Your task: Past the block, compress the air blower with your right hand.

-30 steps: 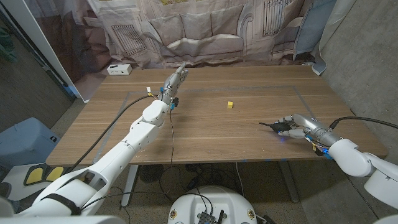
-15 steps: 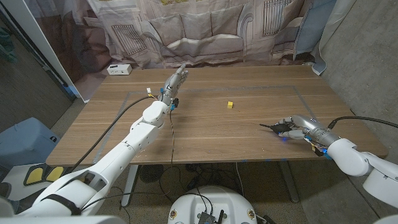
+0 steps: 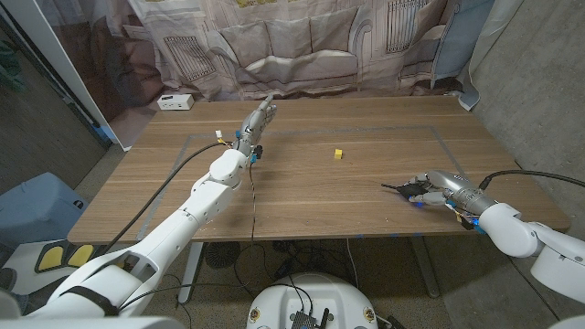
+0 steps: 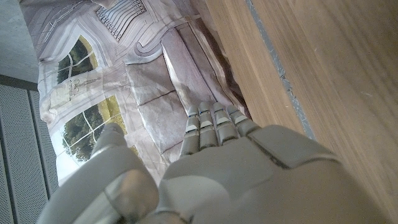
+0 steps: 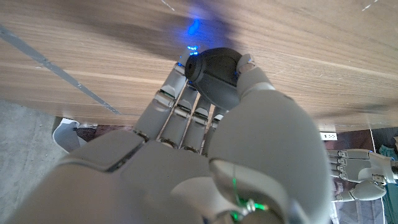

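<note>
A small yellow block point(image 3: 338, 153) sits near the middle of the wooden table point(image 3: 366, 206). Well to its right, close to the front edge, my right hand point(image 3: 441, 188) grips the black air blower point(image 3: 408, 188), whose thin nozzle points toward the table's middle. In the right wrist view the fingers and thumb of my right hand point(image 5: 217, 155) wrap the blower's dark bulb point(image 5: 214, 71), with a blue light glowing beside it. My left hand point(image 3: 260, 115) hangs above the far left of the table with straight fingers and holds nothing; the left wrist view shows its palm point(image 4: 242, 168).
A white box point(image 3: 175, 101) lies at the table's far left corner. Grey tape lines point(image 3: 384, 130) frame the work area. A printed curtain point(image 3: 302, 46) hangs behind the table. A thin cable point(image 3: 252, 196) runs down from my left forearm.
My right hand has edged slightly toward the table's front with the blower in it. The left arm and the block have not moved.
</note>
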Tool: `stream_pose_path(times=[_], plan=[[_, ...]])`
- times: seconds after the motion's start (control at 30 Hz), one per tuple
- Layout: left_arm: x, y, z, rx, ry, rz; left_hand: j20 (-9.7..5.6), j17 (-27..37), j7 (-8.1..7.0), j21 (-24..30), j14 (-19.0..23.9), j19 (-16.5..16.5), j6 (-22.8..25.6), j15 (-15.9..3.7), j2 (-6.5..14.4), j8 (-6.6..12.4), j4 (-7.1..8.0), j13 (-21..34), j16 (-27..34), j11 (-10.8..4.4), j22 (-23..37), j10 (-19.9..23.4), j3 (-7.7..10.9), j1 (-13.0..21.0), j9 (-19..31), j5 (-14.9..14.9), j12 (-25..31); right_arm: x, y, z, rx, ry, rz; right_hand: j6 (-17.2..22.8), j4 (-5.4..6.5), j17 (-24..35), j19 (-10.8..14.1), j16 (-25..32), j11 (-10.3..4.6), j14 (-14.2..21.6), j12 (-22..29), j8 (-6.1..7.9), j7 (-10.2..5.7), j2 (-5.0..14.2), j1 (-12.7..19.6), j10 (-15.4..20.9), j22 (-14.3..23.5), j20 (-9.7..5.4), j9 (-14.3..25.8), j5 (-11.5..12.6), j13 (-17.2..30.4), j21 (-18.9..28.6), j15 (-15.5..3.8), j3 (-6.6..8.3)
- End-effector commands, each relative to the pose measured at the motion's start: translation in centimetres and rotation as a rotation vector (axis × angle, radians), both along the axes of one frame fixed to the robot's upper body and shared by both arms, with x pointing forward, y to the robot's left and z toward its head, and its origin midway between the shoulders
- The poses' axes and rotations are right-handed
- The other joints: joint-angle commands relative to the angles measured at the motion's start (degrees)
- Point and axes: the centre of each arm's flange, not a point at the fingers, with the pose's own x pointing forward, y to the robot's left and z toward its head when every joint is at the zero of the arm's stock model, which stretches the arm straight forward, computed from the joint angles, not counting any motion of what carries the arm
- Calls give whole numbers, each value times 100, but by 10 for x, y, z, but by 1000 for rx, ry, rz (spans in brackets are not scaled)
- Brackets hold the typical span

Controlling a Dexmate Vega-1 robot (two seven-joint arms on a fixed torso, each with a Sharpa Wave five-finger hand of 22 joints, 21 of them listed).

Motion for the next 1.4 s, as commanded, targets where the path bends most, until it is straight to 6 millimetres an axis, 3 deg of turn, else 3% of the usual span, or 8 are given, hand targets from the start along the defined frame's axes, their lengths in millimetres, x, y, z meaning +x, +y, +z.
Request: stream_pose_path(times=[0.03, 0.7, 1.4], plan=[[0, 1, 1, 1, 3, 8, -4, 32, 9, -18, 17, 46, 43, -4, 51, -3, -41, 22, -18, 1, 29, 51, 12, 12, 24, -17, -9, 4, -2, -2, -9, 8, -8, 16, -8, 15, -37, -29, 13, -61, 1, 7, -4, 0, -35, 5, -7, 32, 18, -4, 10, -23, -303, -14], [2, -2, 1, 2, 4, 2, -4, 32, -7, -19, 17, 43, 46, -5, 51, -3, -43, 22, -19, 10, 29, 60, 15, 9, 24, -18, -8, 9, -4, -2, -18, 13, -6, 19, -11, 25, -92, -65, 38, -155, -2, 7, 1, -28, -88, -12, -9, 56, 15, -9, 10, -56, -256, -59], [1, -4, 3, 3, 2, 3, -3, 32, 2, -19, 23, 45, 56, 2, 55, -1, -44, 22, -17, 3, 29, 53, 21, 7, 24, -17, -13, 8, -6, -2, -32, -5, -19, -200, 57, 14, -310, -204, 42, -469, -62, -63, 13, -229, -396, -251, -15, 187, 14, -44, 10, -165, -62, -261]])
